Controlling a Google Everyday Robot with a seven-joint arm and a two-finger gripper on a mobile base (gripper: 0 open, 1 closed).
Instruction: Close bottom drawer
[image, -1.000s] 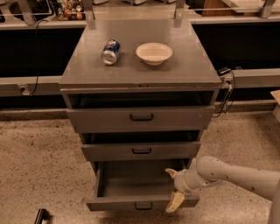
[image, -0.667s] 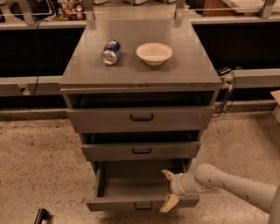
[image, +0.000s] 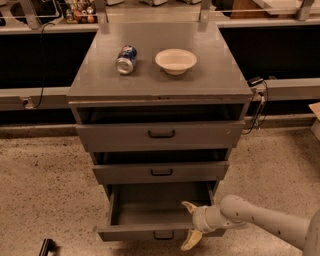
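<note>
Gripper (image: 186, 225) spread wide, clasping nothing, fingers (image: 190, 206) straddling front edge of pulled-out bottom drawer (image: 145, 212), black handle (image: 163, 235) just left, middle drawer (image: 161, 172) above

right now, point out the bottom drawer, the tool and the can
bottom drawer (image: 130, 234): camera view, front panel left of its handle
tool (image: 187, 225): camera view, between its fingertips, at the drawer's right front
can (image: 126, 59): camera view, its side

The bottom drawer (image: 150, 214) and the counter (image: 165, 85) are smooth, matt grey metal. The gripper (image: 187, 225), spread over that drawer's front right corner, looks like smooth cream plastic; the floor (image: 45, 185) is rough and speckled.
</note>
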